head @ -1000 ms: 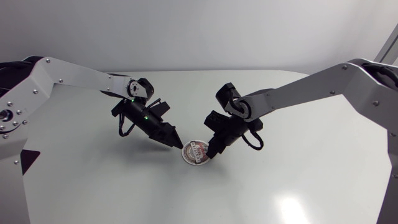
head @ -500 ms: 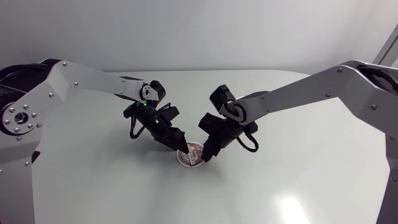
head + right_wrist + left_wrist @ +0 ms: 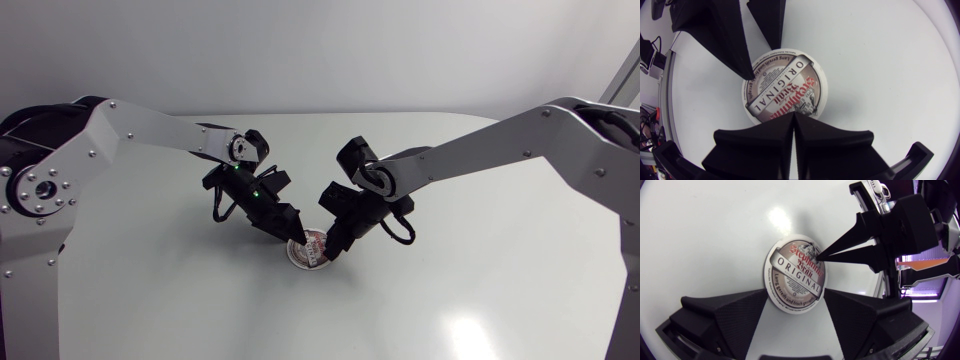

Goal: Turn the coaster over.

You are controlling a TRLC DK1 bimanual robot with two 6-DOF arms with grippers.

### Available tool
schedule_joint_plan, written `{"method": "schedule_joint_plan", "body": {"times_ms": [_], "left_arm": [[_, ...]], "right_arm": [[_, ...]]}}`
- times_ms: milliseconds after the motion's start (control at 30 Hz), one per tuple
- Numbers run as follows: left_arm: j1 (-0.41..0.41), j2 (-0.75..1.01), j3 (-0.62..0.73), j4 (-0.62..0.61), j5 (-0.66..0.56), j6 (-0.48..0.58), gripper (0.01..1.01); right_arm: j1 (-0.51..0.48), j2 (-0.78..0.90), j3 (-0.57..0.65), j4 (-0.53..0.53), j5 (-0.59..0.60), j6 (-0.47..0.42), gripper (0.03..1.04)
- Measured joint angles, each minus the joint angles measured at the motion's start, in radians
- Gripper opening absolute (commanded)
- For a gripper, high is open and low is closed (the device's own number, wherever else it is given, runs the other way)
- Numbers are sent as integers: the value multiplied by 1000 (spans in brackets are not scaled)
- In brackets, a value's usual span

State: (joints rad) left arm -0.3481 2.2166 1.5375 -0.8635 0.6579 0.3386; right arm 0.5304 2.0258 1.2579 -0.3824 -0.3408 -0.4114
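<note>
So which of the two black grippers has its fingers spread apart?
The left gripper: its fingers stand apart at the rim of the round printed cardboard coaster, while the right gripper has them pressed together.

My head camera looks down on the table [image 3: 480,260] from above and far off, with my left arm [image 3: 140,125] at the frame's left and my right arm [image 3: 480,145] at its right. Both wrist cameras hang close over the coaster [image 3: 308,249], facing each other: the left past my left gripper [image 3: 796,294], the right past my right gripper [image 3: 794,119]. All three share the coaster.
</note>
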Motion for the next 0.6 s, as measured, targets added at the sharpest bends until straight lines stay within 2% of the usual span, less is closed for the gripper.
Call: {"method": "schedule_joint_plan", "body": {"times_ms": [100,233,433,600], "left_arm": [[-1,9,1,-14,40,0,716],[-1,16,2,-23,71,0,623],[-8,18,3,-23,95,0,456],[-8,19,6,-22,110,0,267]], "right_arm": [[1,0,-3,0,0,0,46],[1,0,-5,1,0,0,46],[1,0,-6,8,0,0,46],[1,0,-6,8,0,0,46]]}}
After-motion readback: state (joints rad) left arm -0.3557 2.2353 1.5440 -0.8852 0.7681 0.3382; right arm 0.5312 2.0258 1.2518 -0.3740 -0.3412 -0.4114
